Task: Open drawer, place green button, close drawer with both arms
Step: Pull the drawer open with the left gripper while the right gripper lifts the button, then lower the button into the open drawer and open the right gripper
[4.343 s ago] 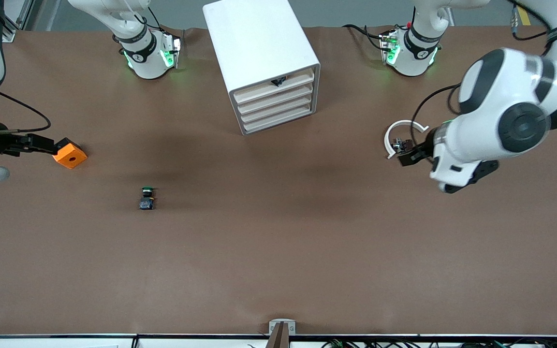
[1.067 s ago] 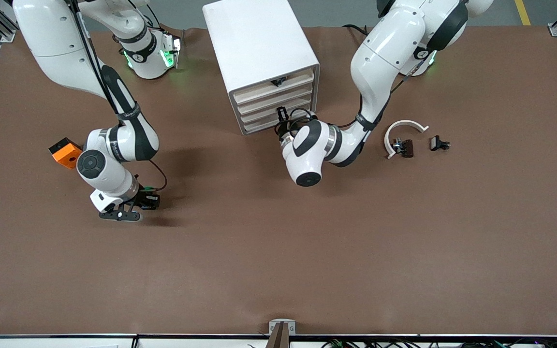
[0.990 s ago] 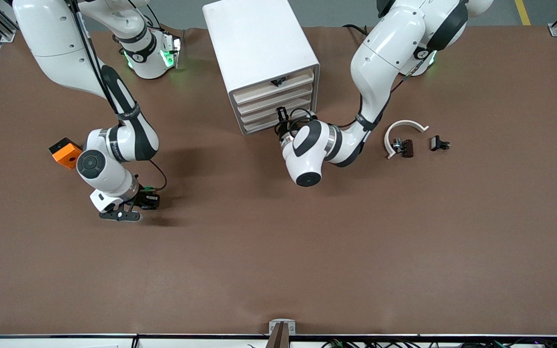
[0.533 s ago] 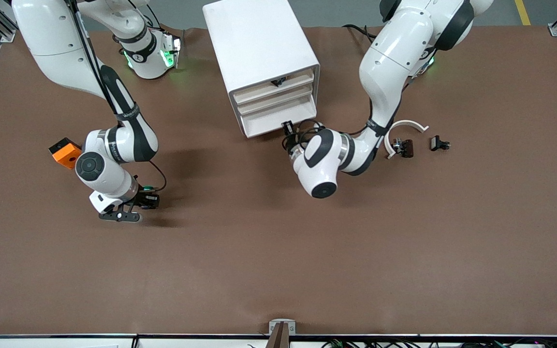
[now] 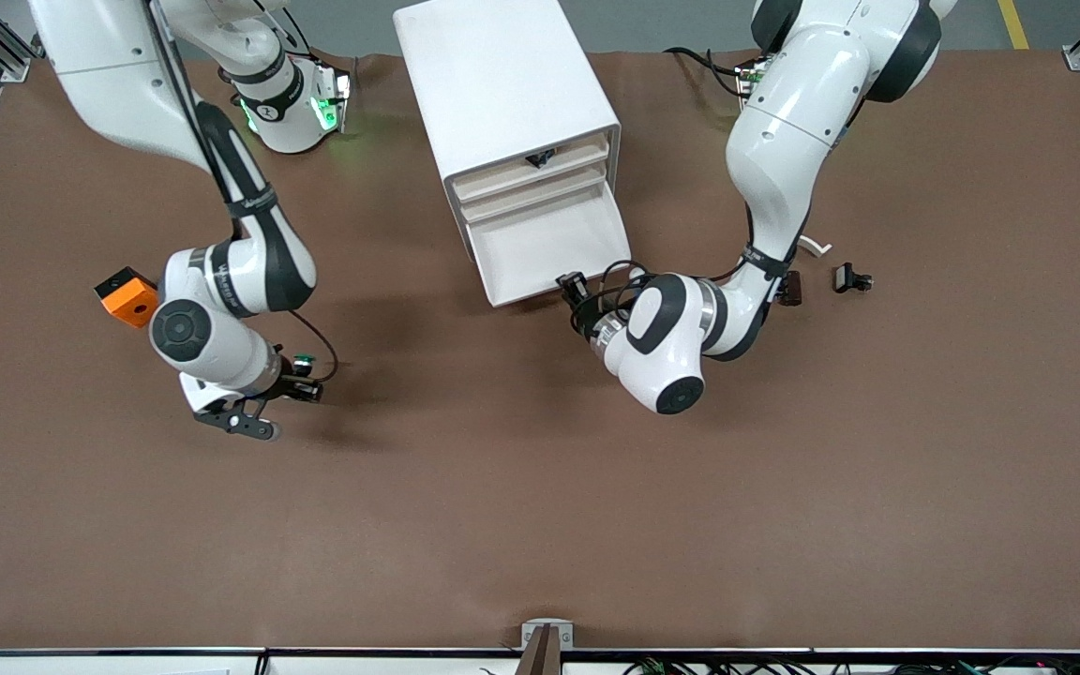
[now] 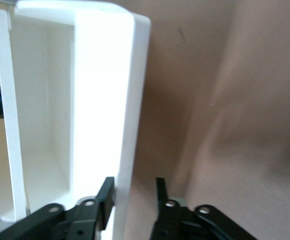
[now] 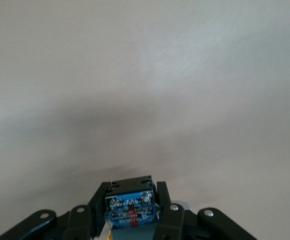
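The white cabinet stands at the table's middle, and one lower drawer is pulled out toward the front camera with nothing in it. My left gripper is at the drawer's front corner. In the left wrist view its jaws straddle the drawer's front wall: one finger touches the inside, the other stands apart outside. My right gripper is shut on the button, just above the table toward the right arm's end. The right wrist view shows the button's blue-and-black body between the fingers.
An orange cube lies beside the right arm's elbow. Two small black clips and a white curved strip, mostly hidden by the left arm, lie toward the left arm's end. The cabinet's top drawer carries a black clip.
The left gripper has drawn the drawer out toward the front camera, from shut to wide open. The right gripper has lifted the button slightly and shifted it toward the cabinet.
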`<action>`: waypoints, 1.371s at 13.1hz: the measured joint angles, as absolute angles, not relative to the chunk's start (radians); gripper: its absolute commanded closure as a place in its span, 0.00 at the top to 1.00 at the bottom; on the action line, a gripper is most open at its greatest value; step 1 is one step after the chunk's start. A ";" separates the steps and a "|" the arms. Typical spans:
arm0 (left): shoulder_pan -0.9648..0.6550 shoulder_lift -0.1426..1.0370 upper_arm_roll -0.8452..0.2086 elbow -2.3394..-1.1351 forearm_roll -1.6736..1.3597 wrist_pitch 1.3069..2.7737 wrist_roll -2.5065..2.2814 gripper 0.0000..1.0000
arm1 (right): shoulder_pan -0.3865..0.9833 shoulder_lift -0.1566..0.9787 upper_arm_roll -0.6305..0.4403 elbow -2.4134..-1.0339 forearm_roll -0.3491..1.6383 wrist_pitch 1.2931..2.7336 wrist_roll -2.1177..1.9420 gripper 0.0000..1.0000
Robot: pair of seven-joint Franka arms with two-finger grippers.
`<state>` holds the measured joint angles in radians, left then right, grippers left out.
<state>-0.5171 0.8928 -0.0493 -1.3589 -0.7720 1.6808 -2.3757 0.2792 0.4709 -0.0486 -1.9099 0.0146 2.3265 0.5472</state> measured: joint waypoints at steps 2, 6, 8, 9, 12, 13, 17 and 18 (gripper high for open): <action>-0.510 0.893 -0.048 -1.343 -0.773 1.689 -2.376 1.00 | 0.344 0.451 -0.046 -1.897 0.015 2.296 0.672 0.00; -0.501 0.873 -0.014 -1.261 -0.771 1.690 -2.376 1.00 | 0.496 0.405 -0.043 -1.860 0.025 2.198 0.949 0.00; -0.499 0.832 0.047 -1.235 -0.762 1.689 -2.376 1.00 | 0.580 0.391 -0.042 -1.807 0.056 2.122 1.085 0.00; -0.497 0.804 0.082 -1.228 -0.745 1.687 -2.375 1.00 | 0.624 0.389 -0.041 -1.789 0.063 2.106 1.153 0.00; -0.486 0.696 0.122 -1.224 -0.542 1.636 -2.335 1.00 | 0.763 0.390 -0.039 -1.777 0.066 2.127 1.372 0.00; -0.486 0.666 0.122 -1.224 -0.454 1.612 -2.321 1.00 | 0.807 0.392 -0.039 -1.777 0.066 2.144 1.438 0.00; -0.459 0.643 0.125 -1.236 -0.200 1.592 -2.184 1.00 | 0.932 0.403 -0.040 -1.778 0.065 2.194 1.629 0.00; -0.448 0.643 0.125 -1.240 -0.164 1.586 -2.118 1.00 | 0.957 0.409 -0.040 -1.778 0.065 2.204 1.665 0.00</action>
<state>-0.4477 0.6430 0.1248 -1.2395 -0.1644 1.5864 -2.1178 0.9566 0.4086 -0.0398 -1.7781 0.0647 2.2039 1.6647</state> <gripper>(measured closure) 0.000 0.577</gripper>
